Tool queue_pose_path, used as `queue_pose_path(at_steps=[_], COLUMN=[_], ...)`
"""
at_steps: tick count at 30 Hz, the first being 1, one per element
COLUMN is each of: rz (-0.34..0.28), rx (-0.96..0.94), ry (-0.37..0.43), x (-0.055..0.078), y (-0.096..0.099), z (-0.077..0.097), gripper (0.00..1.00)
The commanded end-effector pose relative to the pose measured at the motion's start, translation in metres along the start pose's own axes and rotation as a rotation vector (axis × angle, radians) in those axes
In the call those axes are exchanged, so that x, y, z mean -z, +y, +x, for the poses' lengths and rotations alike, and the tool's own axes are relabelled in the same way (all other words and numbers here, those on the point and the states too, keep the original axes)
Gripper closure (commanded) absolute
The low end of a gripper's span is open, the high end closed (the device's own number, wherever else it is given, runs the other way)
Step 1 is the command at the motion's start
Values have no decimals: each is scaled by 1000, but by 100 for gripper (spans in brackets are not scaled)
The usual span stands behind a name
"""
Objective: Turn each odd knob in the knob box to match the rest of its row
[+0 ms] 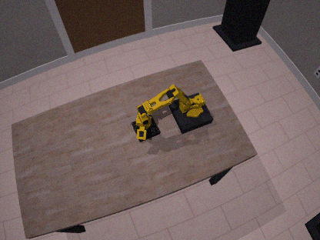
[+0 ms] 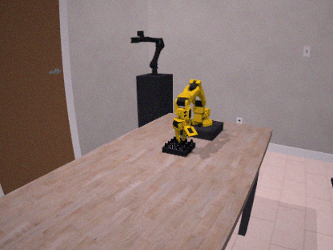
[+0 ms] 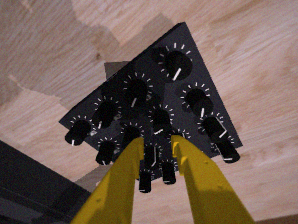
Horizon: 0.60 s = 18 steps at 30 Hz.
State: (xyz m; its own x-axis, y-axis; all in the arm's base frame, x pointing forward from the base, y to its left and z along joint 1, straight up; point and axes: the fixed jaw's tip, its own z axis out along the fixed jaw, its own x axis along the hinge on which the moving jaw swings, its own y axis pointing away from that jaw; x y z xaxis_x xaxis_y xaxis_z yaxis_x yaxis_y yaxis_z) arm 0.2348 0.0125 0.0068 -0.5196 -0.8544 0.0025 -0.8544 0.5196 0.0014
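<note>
The black knob box (image 1: 155,132) (image 2: 175,151) (image 3: 199,71) sits on the table under the arm. In the wrist view its knobs carry white pointer lines within rings of marks; row labels are not readable. One corner knob (image 3: 176,64) points down and slightly left; an inner knob (image 3: 161,120) has a slanted line low on its face. My gripper (image 2: 181,141) (image 3: 157,139) is over the box with a narrow gap between its fingertips. It is open a little. A knob (image 3: 152,156) shows in that gap, with no clear grip on it. The fingers hide parts of neighbouring knobs.
The arm's black base block (image 1: 194,119) (image 2: 212,130) stands beside the box on the wooden table (image 1: 85,154) (image 2: 132,192). Neighbouring knobs stand close around the fingertips. A dark pedestal (image 2: 154,98) with another arm stands behind the table.
</note>
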Motion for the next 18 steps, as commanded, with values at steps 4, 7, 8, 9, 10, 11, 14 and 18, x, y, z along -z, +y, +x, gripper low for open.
queue_pose_path(at_steps=[4,7,8,9,10,11,14,18], rz=[3,3,3,3,3,3,3,3], rx=[-11,-11,-11,-11,-11,-11,-11,-11], ry=[-3,-3,-3,-3,-3,-3,-3,-3], x=[2,3,3,3,4,4,5,5], y=[-2,-3,-3,-4,-4,-4,-5,-5], z=[1,1,1,0,0,0,0,0], gripper=[90,90,90,90,90,90,90,90])
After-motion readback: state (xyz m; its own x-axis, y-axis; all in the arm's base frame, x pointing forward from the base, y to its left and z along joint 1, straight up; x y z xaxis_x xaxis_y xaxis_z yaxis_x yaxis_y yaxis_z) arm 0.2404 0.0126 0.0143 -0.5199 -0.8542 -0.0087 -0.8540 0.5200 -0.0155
